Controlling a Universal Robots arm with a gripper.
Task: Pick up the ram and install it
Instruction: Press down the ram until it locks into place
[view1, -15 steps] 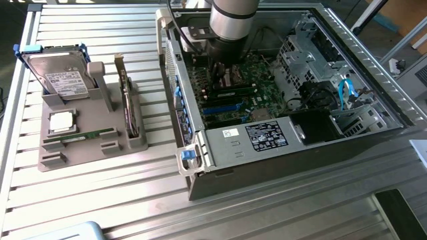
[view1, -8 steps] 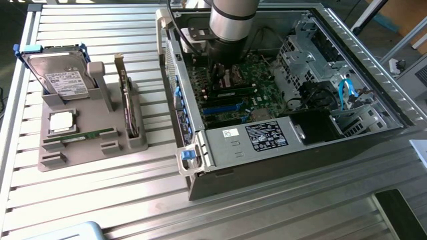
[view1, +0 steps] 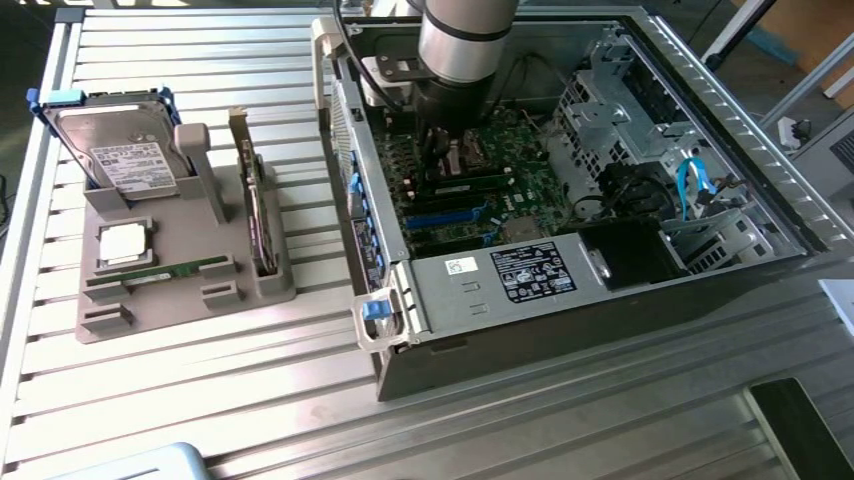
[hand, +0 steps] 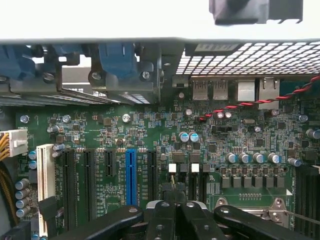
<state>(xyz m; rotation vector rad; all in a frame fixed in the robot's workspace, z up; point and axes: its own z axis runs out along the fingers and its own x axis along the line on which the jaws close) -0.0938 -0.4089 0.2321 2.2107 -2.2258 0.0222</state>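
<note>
- Green ram (view1: 171, 271) lies in the grey holder (view1: 160, 290) on the bench (view1: 561, 420), at the exterior view's left.
- Pincer (hand: 176, 197), fingers together and empty, hovers over the motherboard (hand: 150, 130) inside the computer case (view1: 747, 150).

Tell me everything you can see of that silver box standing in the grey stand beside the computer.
It is a hard drive: a flat silver box, metal by its look, with a white printed label on its face. A frame with blue ends wraps its top. It stands on edge, leaning back slightly, in a slot of the grey stand, at the exterior view's left, apart from the open computer case.
</note>
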